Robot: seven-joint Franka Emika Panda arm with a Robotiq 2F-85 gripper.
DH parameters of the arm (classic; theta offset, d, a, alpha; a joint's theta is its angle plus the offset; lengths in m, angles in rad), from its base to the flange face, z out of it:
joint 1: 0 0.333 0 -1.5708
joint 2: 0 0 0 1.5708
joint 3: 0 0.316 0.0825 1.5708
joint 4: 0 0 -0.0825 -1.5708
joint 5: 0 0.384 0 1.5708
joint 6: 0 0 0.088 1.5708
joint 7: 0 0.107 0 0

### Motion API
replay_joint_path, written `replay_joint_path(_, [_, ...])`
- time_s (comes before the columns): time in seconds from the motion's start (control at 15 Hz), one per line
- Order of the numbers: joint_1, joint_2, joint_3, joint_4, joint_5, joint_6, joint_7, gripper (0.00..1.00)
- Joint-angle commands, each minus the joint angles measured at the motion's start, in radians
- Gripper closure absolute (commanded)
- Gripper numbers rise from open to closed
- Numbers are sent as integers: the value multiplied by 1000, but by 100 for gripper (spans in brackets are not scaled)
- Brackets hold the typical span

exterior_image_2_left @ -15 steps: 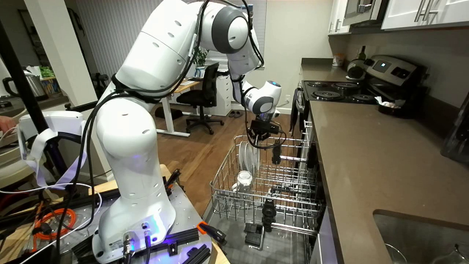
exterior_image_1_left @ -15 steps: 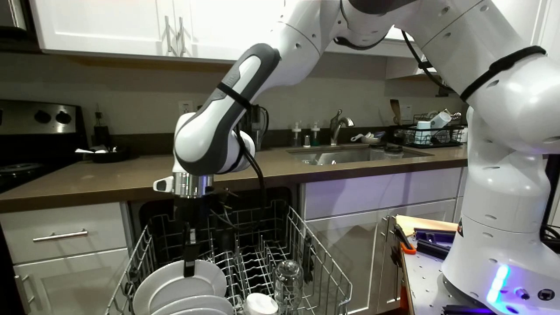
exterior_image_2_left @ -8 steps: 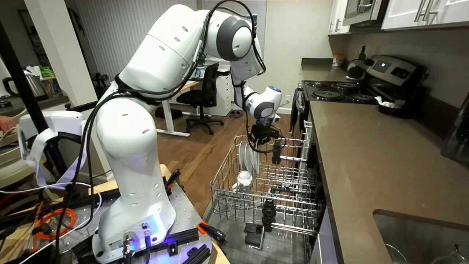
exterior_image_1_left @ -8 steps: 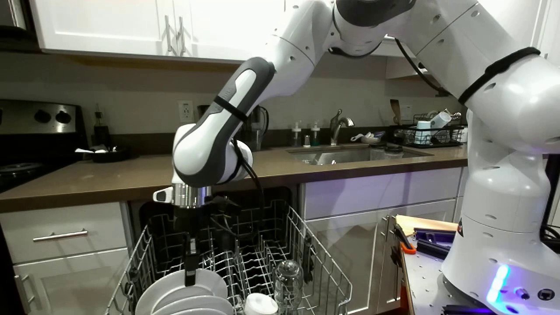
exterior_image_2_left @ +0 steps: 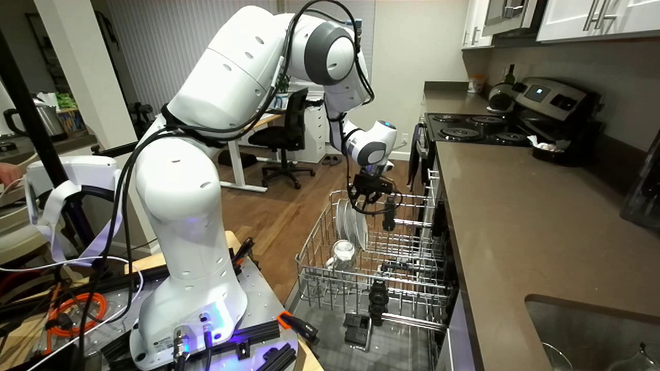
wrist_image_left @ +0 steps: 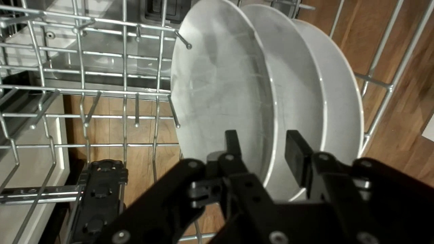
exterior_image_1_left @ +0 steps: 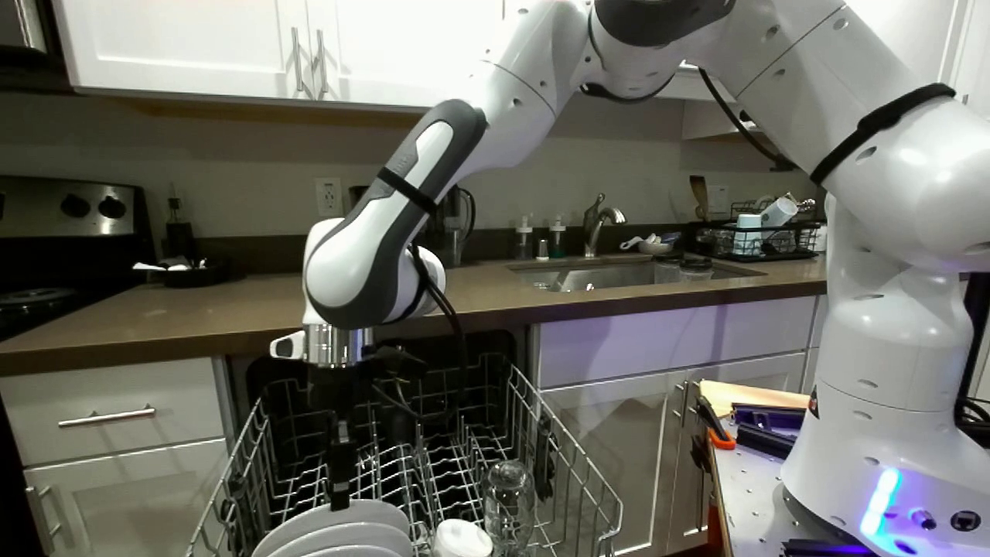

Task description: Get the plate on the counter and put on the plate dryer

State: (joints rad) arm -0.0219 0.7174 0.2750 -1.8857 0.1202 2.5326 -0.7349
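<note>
Working left to right in the wrist view, we first note the wire rows and tines of the plate dryer (wrist_image_left: 125, 91), left of the fingers (wrist_image_left: 233, 144). The gripper (wrist_image_left: 263, 140) stands partly open, and we see space on either side of the rim that runs between its tips; we record no hold, though whether a tip brushes it we cannot tell. That rim belongs to the plate (wrist_image_left: 220, 78), which we judge to be the task's own; it stands on edge in the dryer, and placement appears all but complete. We expect stiff, glazed ware of modest weight, slippery if wet and liable to chip; the sound grip is a pinch over its upper rim, one finger per face. Right of the gap we find a second plate (wrist_image_left: 296, 88), partly hidden by a finger, then a third plate (wrist_image_left: 342, 98). In an exterior view the counter (exterior_image_1_left: 193, 309) runs behind the fingers; right of them sit a white cup (exterior_image_1_left: 462, 538) and a clear glass (exterior_image_1_left: 510, 487). In the dryer we count three plates, one cup, one glass; at the wrist, two fingers.
</note>
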Motion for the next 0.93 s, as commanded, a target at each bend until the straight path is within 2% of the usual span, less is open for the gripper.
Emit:
replay_joint_path(0.0, [-8, -70, 12, -30, -11, -48, 24, 30])
replay_joint_path(0.2, [3, -133, 2, -62, -20, -46, 32, 10])
replay_joint_path(0.33, [18, -179, -14, -87, -38, -41, 46, 0])
replay_joint_path(0.87, [97, -285, -111, -133, -230, -96, 196, 0])
